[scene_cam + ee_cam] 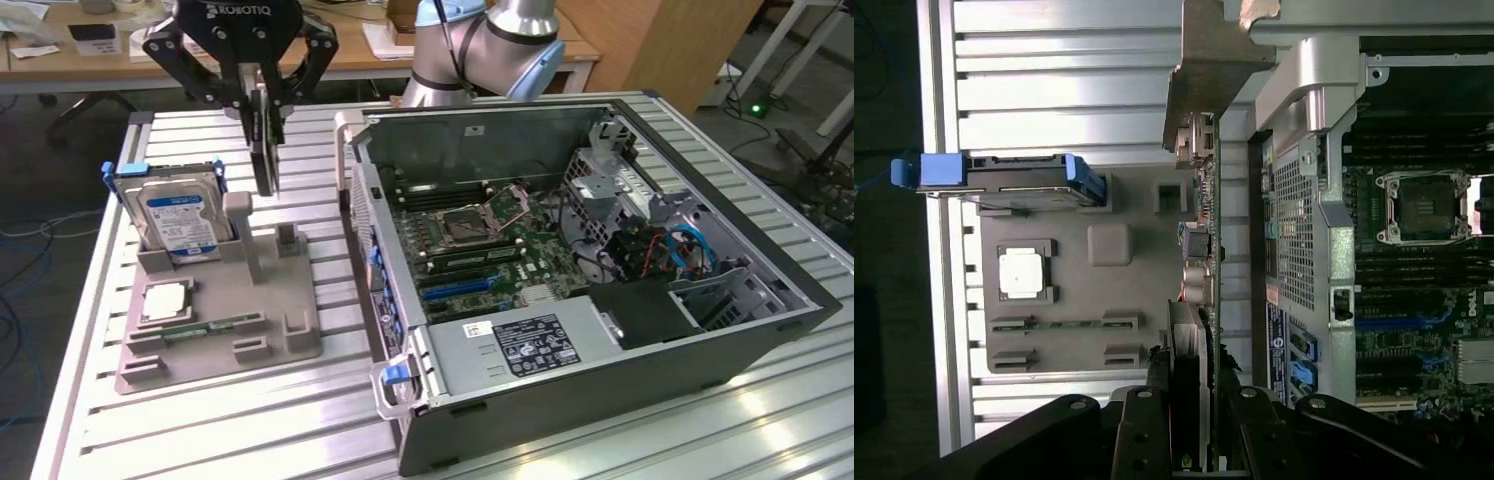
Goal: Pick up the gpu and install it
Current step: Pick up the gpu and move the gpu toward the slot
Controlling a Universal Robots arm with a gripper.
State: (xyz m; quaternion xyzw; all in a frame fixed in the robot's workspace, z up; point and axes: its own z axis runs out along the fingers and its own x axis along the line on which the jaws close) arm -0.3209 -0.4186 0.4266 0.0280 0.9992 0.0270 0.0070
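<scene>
A slatted metal table (641, 440) carries everything. The largest thing on it is an open computer case (561, 420), lying toward 3 o'clock in the exterior view with its motherboard (474, 250) bare to the camera. The silvery robot arm (507, 45) rises behind the case at about 12 o'clock. A grey holder tray (287, 345) sits on the table toward 9 o'clock, just beside the case and apart from it. A silver hard drive (180, 220) with a blue label stands upright in the tray's far end, at about 10 o'clock. The gpu (266, 165) hangs edge-on above the tray, just to the 3 o'clock side of the hard drive and between it and the case. Its lower end hangs free in the air, clear above the tray's upright posts. In the wrist view the gpu (1199, 250) runs as a thin strip, its silvery bracket at the end away from the camera. The jaws stand partly closed, one finger pressed on each flat face of the gpu. A square processor (163, 300) lies flat in the tray at about 8 o'clock. Beside it, nearer the camera, a narrow green memory stick (214, 327) lies in its slot.
</scene>
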